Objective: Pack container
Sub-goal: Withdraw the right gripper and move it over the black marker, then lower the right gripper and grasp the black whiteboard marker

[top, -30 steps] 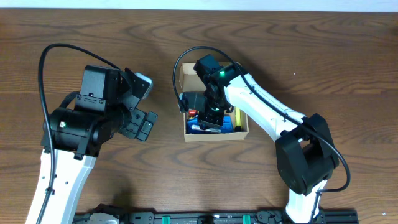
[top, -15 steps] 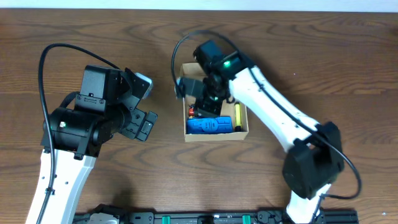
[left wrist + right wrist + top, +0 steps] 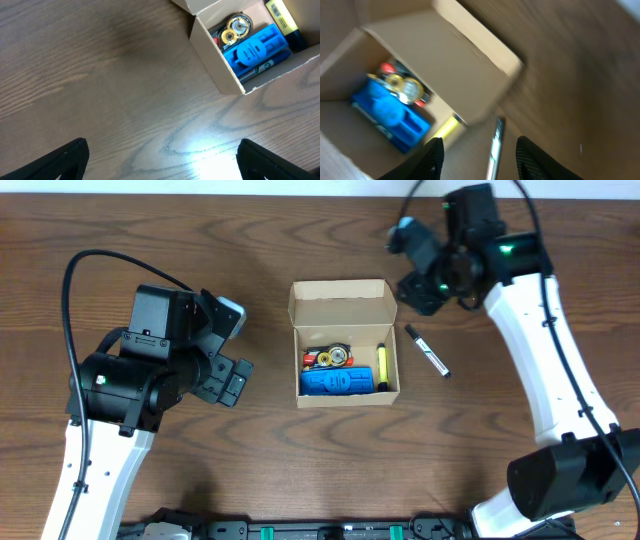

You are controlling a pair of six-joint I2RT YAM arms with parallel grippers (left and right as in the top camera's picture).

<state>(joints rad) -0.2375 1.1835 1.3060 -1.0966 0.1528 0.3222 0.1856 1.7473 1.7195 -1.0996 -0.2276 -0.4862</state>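
The box [image 3: 338, 302] is being seen open in the middle of the table [image 3: 200, 240], with a blue block [image 3: 335, 383] and a yellow marker [image 3: 381, 366] inside. A black pen [image 3: 427, 351] is lying just right of it. The left gripper [image 3: 232, 348] and the right gripper [image 3: 481, 157] are being held open and empty.

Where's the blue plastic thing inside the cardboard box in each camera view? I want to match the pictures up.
Overhead: the blue plastic thing is mid-picture, in the container, at the end away from the flap.
Left wrist: upper right, inside the container.
Right wrist: lower left, blurred.
Shared landmark: the gold discs lie right beside it in every view.
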